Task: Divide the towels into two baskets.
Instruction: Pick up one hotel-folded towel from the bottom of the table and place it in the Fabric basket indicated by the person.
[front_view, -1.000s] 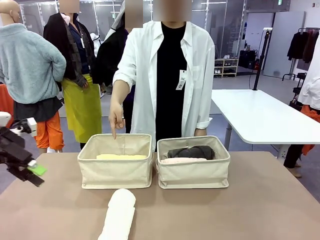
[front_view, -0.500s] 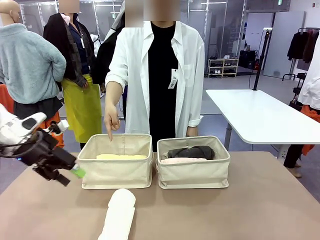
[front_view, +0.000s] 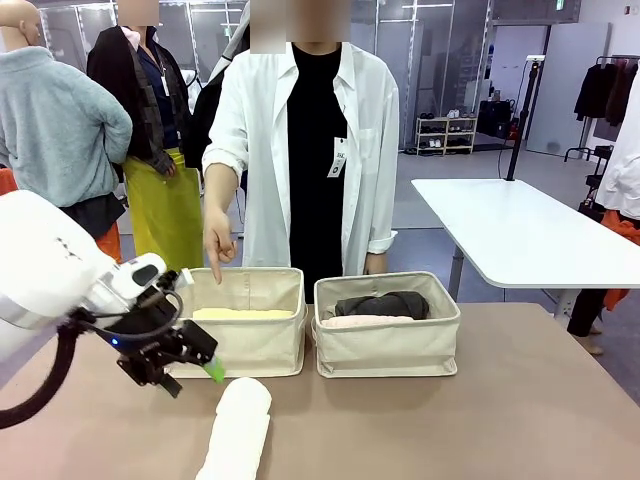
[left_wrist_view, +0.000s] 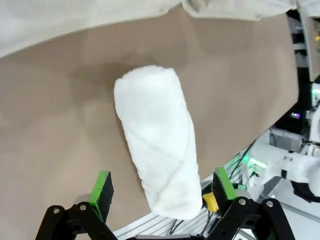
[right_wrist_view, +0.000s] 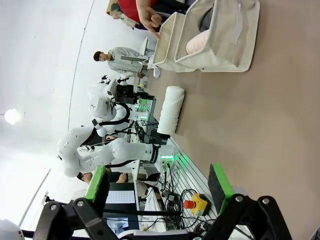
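A white rolled towel (front_view: 238, 428) lies on the table in front of the two baskets. My left gripper (front_view: 195, 378) hovers open just left of its far end. In the left wrist view the white towel (left_wrist_view: 157, 140) lies lengthwise between the green pads (left_wrist_view: 102, 186) of my left gripper (left_wrist_view: 162, 187), untouched. The left basket (front_view: 232, 340) holds a pale yellow towel (front_view: 243, 313). The right basket (front_view: 387, 345) holds a dark grey towel (front_view: 382, 303) and a pale pink towel (front_view: 365, 322). My right gripper (right_wrist_view: 159, 182) is open and holds nothing, far from the baskets (right_wrist_view: 220, 45).
A person in a white shirt stands behind the baskets, one hand (front_view: 218, 245) pointing a finger down at the left basket. My left arm's white body (front_view: 45, 270) fills the table's left side. Bare brown table (front_view: 480, 420) lies right of the towel.
My left arm has swung in from the far left to the white towel's far end, jaws staying open. The person has shifted left, the pointing hand still over the left basket.
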